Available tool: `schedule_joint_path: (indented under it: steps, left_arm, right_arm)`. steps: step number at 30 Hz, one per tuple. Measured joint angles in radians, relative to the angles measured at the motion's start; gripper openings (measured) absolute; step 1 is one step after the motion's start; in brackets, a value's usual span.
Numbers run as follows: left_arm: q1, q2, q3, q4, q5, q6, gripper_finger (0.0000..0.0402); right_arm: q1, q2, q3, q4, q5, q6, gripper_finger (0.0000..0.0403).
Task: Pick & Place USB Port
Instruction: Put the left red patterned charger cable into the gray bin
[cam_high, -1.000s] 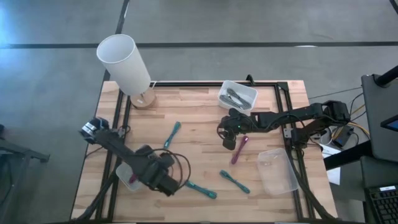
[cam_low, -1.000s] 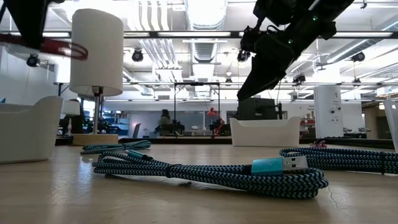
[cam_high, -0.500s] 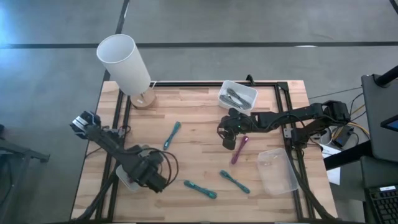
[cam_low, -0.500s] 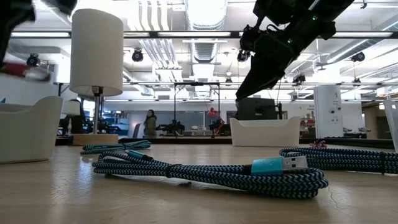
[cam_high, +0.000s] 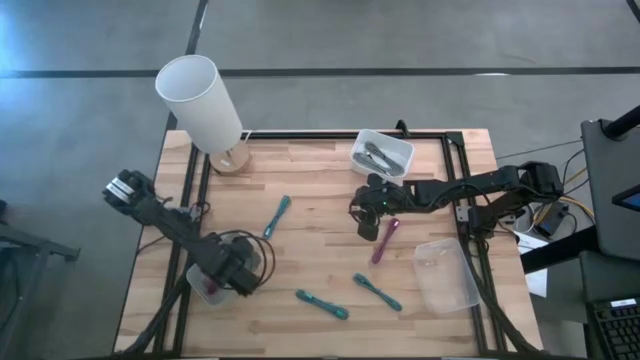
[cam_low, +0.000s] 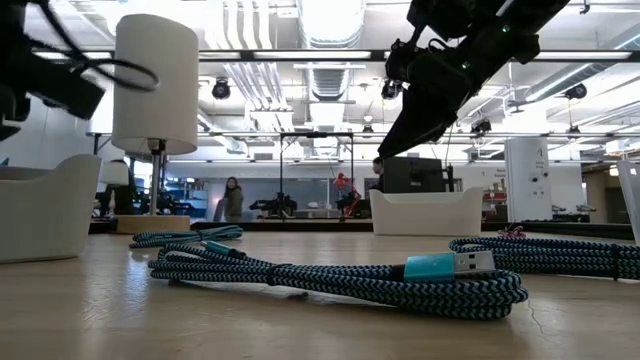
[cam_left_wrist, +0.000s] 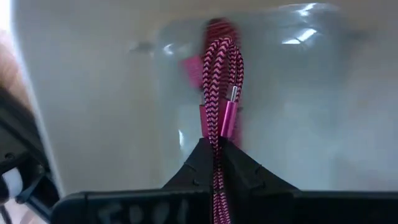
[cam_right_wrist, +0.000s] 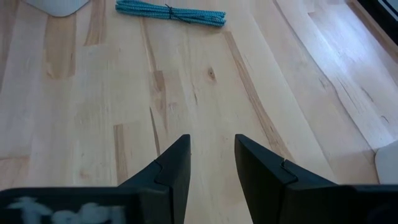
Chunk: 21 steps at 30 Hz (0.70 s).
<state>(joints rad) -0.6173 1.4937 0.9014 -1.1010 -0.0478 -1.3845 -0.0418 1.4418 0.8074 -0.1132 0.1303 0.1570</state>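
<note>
Two dark jointed arms trailing looped black cables, each ending in a black wedge-fingered pincer

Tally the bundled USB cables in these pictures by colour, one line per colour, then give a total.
Teal braided cable bundles: 3 —
Pink braided cable bundles: 3 — one lying on the wooden table, one gripped by the left pincer over a white bin, one lying in that bin
Grey cable bundles: 2 — in the white bin at the back of the table
Total: 8
</note>
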Motion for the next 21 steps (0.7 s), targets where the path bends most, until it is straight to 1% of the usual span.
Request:
schedule_joint_path:
  steps: [5, 9, 13, 21]
  left_arm:
    - [0.001, -0.042, -0.041, 0.001, -0.019, -0.050, 0.0009]
    - [0.001, -0.065, -0.042, -0.022, -0.040, -0.060, 0.0009]
    - [0.001, -0.073, -0.049, -0.034, -0.075, -0.103, 0.0009]
    - [0.001, -0.073, -0.090, -0.021, -0.065, -0.145, 0.0009]
  right_arm:
    - [0.000, 0.000, 0.000, 0.001, 0.000, 0.000, 0.0118]
    - [0.000, 0.000, 0.000, 0.001, 0.000, 0.000, 0.0118]
    - [0.000, 0.000, 0.000, 0.002, 0.000, 0.000, 0.0118]
    - [0.000, 0.000, 0.000, 0.009, 0.000, 0.004, 0.0118]
